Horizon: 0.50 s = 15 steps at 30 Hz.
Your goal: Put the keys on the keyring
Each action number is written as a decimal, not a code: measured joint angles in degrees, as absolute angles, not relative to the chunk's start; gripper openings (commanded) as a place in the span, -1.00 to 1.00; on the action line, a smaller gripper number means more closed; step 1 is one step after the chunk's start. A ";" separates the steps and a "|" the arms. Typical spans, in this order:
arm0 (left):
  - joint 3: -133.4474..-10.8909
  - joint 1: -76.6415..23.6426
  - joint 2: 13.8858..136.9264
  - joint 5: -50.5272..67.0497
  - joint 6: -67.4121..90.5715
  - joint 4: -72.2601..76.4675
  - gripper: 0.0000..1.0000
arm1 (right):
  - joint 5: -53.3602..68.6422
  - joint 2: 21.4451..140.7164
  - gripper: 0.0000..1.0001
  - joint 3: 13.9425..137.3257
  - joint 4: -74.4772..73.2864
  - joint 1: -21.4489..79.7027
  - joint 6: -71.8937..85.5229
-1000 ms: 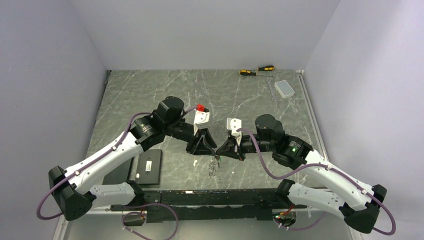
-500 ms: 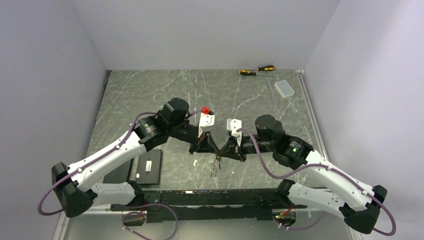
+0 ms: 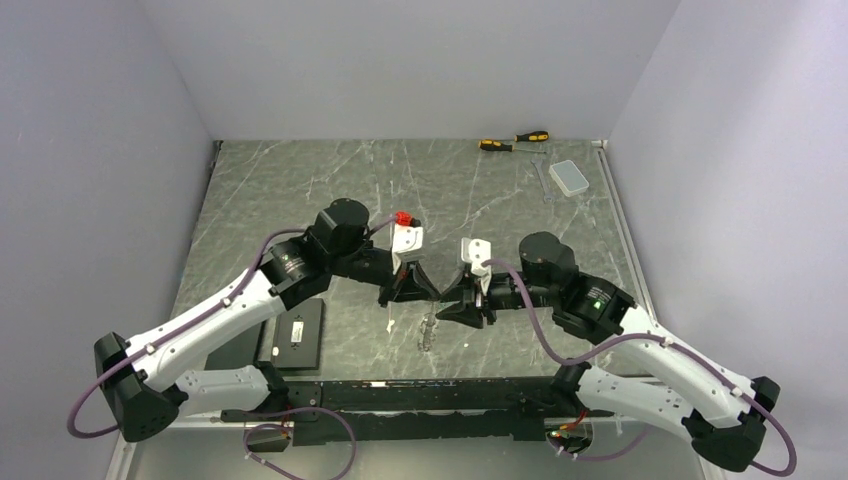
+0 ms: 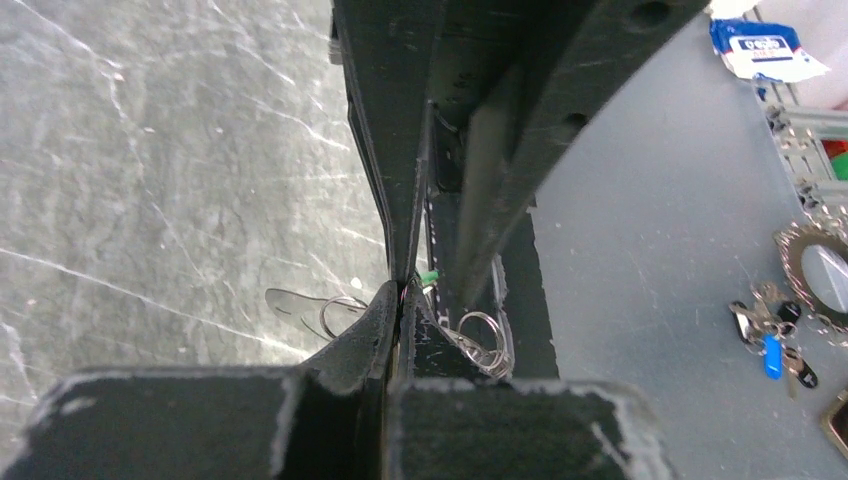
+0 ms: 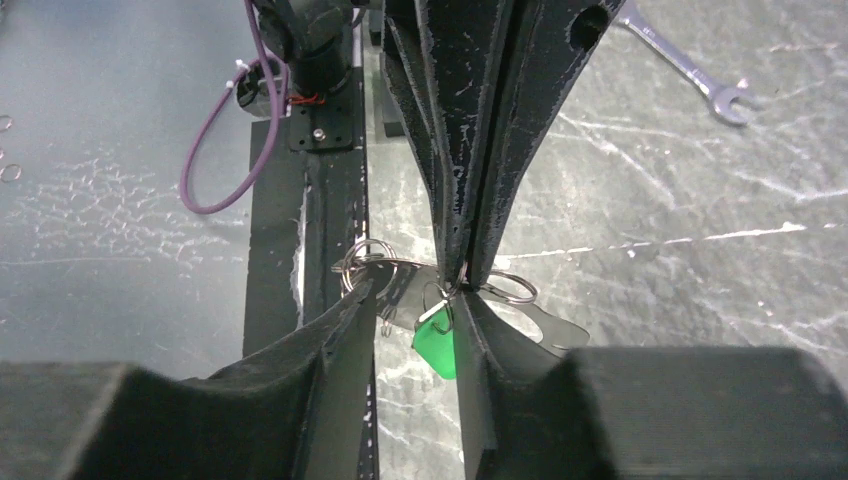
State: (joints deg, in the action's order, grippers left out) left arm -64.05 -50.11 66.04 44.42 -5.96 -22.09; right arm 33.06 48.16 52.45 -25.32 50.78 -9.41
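The key [image 5: 436, 348], silver with a bright green head, hangs from a small wire loop of the keyring [image 5: 508, 290], a bunch of thin silver rings held above the table. My left gripper [image 5: 465, 275] is shut on that loop, fingertips pressed together [image 4: 400, 295]. My right gripper [image 5: 415, 290] faces it tip to tip, its jaws apart, with the green key dangling in the gap beside the right-hand finger. In the top view both grippers, left [image 3: 418, 293] and right [image 3: 450, 308], meet at the table's front middle. The rings and key [image 3: 428, 330] dangle below them.
Two yellow-and-black screwdrivers [image 3: 515, 140], a silver wrench [image 3: 541, 178] and a clear box [image 3: 571, 178] lie at the back right. A flat black box [image 3: 298, 335] sits front left. The black rail [image 3: 420, 395] runs along the near edge, just under the grippers.
My left gripper has shut on the ring bunch. My right gripper, shut a moment ago, has opened its jaws and shifted slightly right.
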 measured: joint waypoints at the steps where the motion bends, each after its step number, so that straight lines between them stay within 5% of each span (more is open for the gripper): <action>1: -63.64 -50.11 65.58 43.99 -5.37 -21.10 -1.00 | 33.06 47.81 -0.19 52.42 -25.15 50.83 -9.30; 15: -57.01 -50.43 60.69 43.64 2.22 -10.46 -1.00 | 28.73 43.13 -0.37 49.54 -19.97 50.83 -8.78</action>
